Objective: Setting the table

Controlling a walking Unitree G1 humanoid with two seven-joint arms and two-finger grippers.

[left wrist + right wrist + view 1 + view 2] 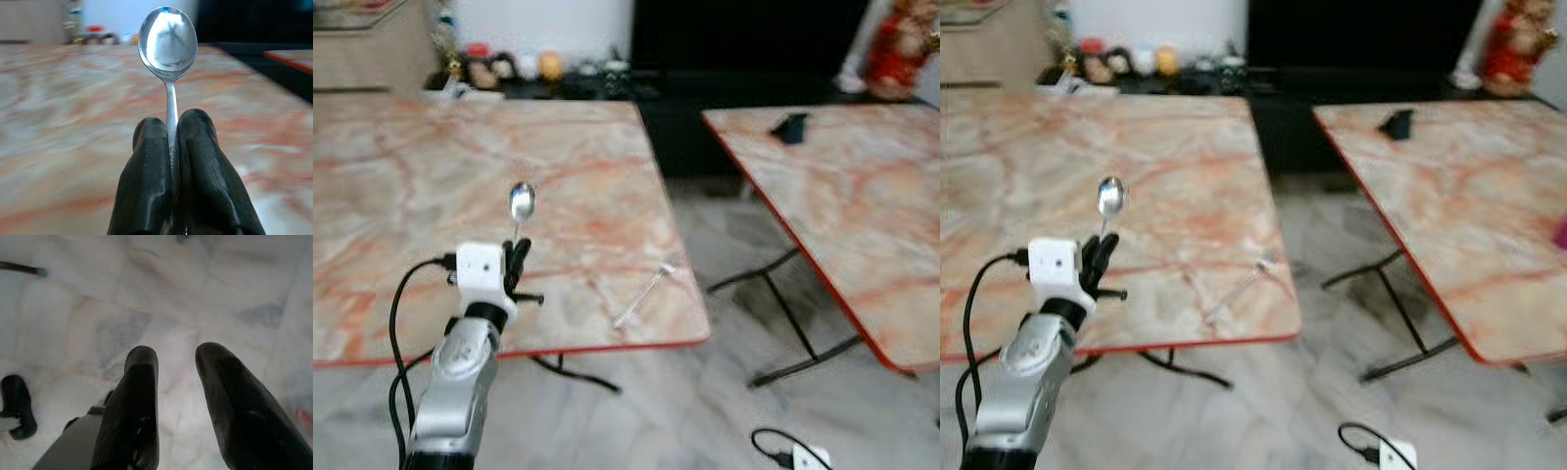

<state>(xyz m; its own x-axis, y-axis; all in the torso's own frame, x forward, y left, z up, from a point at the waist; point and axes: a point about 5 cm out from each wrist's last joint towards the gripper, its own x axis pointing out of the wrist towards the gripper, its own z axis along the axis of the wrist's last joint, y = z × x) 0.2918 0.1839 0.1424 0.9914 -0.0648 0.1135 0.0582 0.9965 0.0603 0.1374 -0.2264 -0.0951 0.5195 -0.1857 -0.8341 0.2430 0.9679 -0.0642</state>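
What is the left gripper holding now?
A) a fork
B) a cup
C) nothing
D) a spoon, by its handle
D: the left gripper is shut on the handle of the spoon, whose bowl points up above the marble table.

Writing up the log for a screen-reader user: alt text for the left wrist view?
The left gripper is shut on a silver spoon, handle clamped between its fingers, bowl upright above them. A blurred pink marble table stretches behind.
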